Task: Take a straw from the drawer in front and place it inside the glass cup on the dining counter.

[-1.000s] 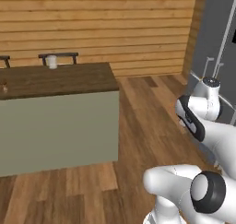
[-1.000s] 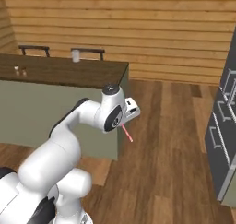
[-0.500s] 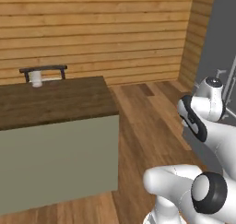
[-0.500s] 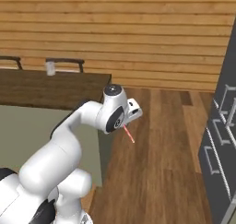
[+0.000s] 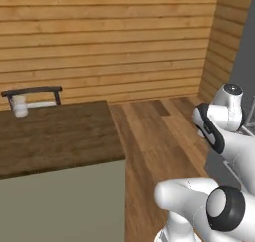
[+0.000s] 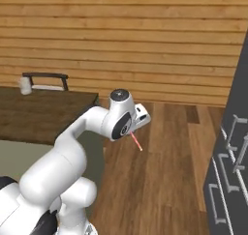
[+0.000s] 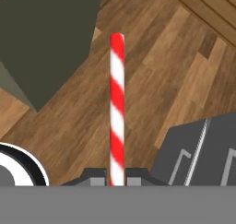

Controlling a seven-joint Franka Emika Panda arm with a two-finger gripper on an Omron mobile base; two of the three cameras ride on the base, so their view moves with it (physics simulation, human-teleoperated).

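The gripper (image 7: 117, 176) is closed tight on the straw (image 7: 117, 112), its two dark finger tips pinching it near the middle so that the red-and-white striped stick runs straight out ahead of the hand, in line with it; gripped low like this, most of its length stays free, which in my judgement suits dropping the far end into a cup from above. In the right base view the straw (image 6: 136, 141) pokes down and outward from under the hand, slanted over the bare wood floor (image 6: 160, 171), so it is carried in mid-air and touches nothing but the gripper. The arm is folded close to the robot's body, probably to keep the thin stick clear of furniture while the base travels. Off to the left of the gripper lies the dining worktop (image 5: 55, 134), a dark wood top on a sage-green base, its near corner nearest the hand. At the far edge of that top, well apart from the gripper and across the whole slab, stands the glass cup (image 5: 19, 105), upright, just in front of a black-framed stool (image 5: 32, 91). Dark grey cabinet fronts (image 6: 230, 166) with metal handles stand to the gripper's right. The straw is in hand, and the placing is not yet done: the hand has to reach above the cup first.
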